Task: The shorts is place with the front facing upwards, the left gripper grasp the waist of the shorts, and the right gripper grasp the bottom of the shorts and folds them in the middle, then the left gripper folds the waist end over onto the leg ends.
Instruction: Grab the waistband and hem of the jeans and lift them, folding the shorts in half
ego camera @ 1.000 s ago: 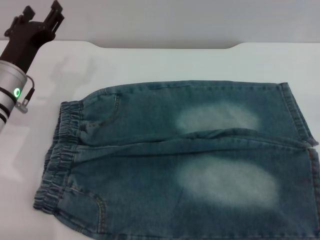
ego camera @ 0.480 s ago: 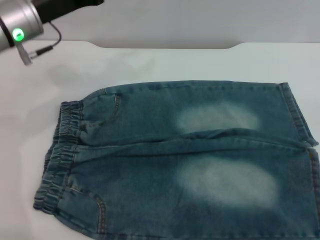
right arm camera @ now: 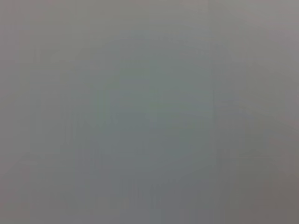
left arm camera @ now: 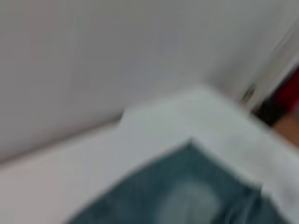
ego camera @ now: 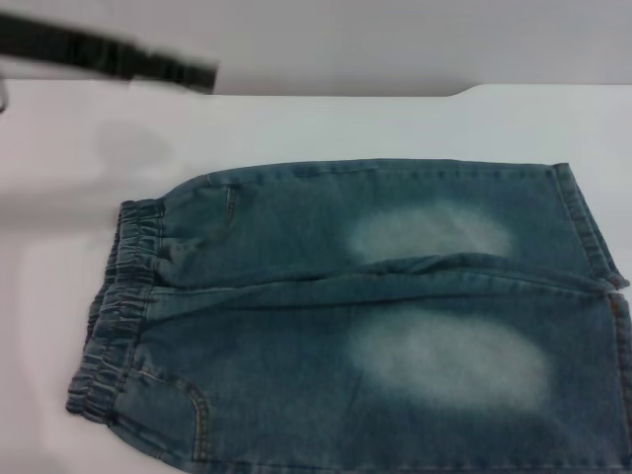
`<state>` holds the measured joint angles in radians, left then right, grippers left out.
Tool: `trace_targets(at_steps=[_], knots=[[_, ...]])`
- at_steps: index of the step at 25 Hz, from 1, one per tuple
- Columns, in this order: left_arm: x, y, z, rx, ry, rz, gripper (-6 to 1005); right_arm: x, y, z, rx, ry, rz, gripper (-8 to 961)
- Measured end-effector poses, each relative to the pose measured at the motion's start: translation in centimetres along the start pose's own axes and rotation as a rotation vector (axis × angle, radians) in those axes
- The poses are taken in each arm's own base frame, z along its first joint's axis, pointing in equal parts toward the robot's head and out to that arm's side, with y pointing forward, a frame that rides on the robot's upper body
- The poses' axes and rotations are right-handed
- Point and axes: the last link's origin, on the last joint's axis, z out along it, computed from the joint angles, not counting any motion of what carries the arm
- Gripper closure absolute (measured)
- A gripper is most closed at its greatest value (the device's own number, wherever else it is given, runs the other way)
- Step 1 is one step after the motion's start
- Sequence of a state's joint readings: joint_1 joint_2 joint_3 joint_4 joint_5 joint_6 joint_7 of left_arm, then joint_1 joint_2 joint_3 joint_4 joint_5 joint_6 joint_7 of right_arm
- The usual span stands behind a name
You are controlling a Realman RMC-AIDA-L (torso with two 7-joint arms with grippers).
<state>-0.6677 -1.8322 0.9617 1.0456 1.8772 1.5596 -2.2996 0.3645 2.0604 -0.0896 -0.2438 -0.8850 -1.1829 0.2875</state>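
Note:
The blue denim shorts [ego camera: 375,316] lie flat on the white table [ego camera: 326,123], with two pale thigh patches facing up. The gathered elastic waist [ego camera: 114,316] is at the left. The straight leg hems, the bottom of the shorts [ego camera: 592,232], are at the right and run off the picture's edge. My left gripper [ego camera: 188,71] shows only as a dark blurred streak high at the back left, above the table and clear of the shorts. In the left wrist view a corner of the shorts [left arm camera: 187,196] shows on the table. My right gripper is out of view; its wrist view is plain grey.
The table's back edge [ego camera: 336,95] runs behind the shorts, with a grey wall beyond it. Bare white tabletop lies to the left of the waist and behind the shorts. A dark gap [left arm camera: 280,98] shows past the table's corner in the left wrist view.
My left arm has swung up from the left edge and across the back left corner; its silver wrist and green ring have gone from view. The shorts have not moved.

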Motion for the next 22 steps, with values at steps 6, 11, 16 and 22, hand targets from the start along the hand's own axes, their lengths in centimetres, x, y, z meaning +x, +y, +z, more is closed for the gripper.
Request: trace_targets(at_steps=[6,11,16,22], knots=[[-3.5,1.1,-1.4,0.093,-0.27,-0.032,234,-0.1,-0.5,0.4,0.033,0.0,0.006,377],[-6.4,2.1,-2.3,0.072,-0.356,-0.066,264,-0.3,-0.5,0.9,0.034,0.002,0.005,376],[-9.6,1.7,-2.6,0.108,-0.414,-0.139,370,-0.3,-0.1,1.5,0.031,0.01,0.01,376],[-12.4,0.8,-2.8,0.166,-0.452,-0.198,368,-0.4,0.5,2.1,0.024,0.012,0.015,376]])
